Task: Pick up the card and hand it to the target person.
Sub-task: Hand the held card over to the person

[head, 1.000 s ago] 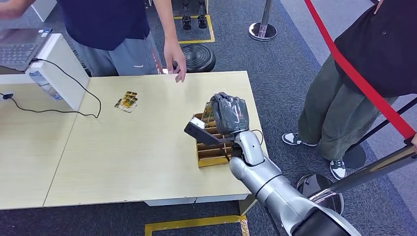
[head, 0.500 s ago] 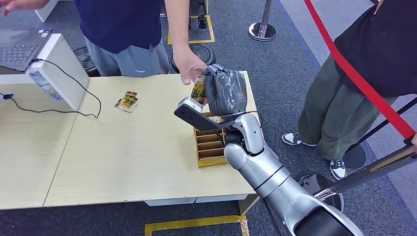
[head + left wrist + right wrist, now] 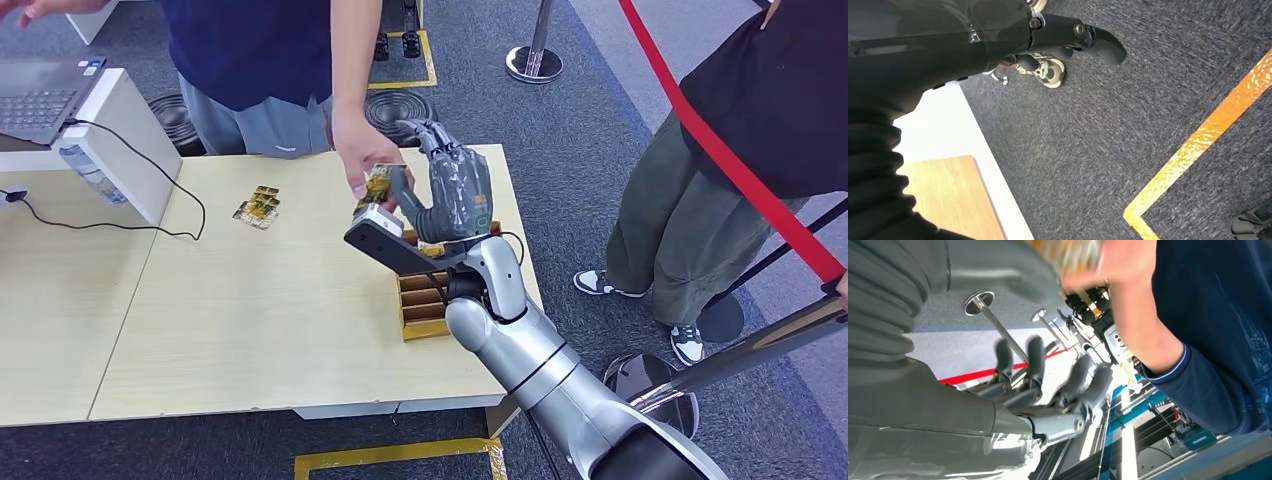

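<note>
Right hand is raised over the table with fingers spread; the card is seen at its thumb side, pinched by the person's hand. Whether the thumb is touching the card cannot be told. Card judged light, thin, stiff, glossy and slippery; best taken by an edge. Wooden card rack lies below the hand. Left hand hangs over carpet, nothing held, fingers loosely apart

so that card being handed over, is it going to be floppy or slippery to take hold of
Probably fairly stiff: the card stands up flat between the person's hand and the right hand with no visible droop. It looks thin and small, so likely light. Its printed face seems glossy, so it may slip from a loose pinch, though the wrist view is too blurred to confirm.
</note>
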{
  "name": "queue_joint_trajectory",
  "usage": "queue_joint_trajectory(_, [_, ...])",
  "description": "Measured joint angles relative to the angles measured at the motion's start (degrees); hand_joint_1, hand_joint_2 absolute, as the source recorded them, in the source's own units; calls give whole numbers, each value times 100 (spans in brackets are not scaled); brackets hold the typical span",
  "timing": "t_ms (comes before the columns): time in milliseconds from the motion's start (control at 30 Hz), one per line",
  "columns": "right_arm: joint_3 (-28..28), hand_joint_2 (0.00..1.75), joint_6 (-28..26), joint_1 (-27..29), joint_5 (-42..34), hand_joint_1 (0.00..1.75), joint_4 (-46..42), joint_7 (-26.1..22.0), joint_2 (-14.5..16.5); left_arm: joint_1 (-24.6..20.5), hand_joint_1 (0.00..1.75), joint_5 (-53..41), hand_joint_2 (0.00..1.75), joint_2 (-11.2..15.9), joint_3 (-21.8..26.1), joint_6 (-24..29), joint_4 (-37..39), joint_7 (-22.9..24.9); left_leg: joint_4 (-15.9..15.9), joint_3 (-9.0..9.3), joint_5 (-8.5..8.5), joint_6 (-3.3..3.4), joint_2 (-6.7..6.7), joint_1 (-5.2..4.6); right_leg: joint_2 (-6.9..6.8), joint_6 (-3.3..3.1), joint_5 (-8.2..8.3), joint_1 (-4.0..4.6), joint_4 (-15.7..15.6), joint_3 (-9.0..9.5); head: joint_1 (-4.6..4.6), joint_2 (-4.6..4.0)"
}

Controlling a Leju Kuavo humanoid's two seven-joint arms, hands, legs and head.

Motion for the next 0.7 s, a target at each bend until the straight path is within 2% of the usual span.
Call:
queue_joint_trajectory(300, [-13, 175, -23, 0, -178, 0, 1, 102, -19, 2, 0, 2, 0, -5, 21, 2, 0, 4, 0, 1, 0, 0, 0, 0, 0, 0, 0, 0, -1, -1, 0, 0])
queue_joint_trajectory(467, [-123, 175, 82, 36, -546, 0, -5, 165, -138, 30, 0, 29, 0, -5, 27, 13, 0, 1, 0, 3, 0, 0, 1, -1, 1, 0, 0, 0, -2, -2, 0, 0])
queue_joint_trajectory(700, [-449, 175, 1212, 437, -1987, 0, -197, 97, -638, 84, 0, 157, 0, 31, 105, -39, 0, 13, 1, 3, -2, 2, -2, -2, 0, 0, 0, -1, -4, -2, 0, 0])
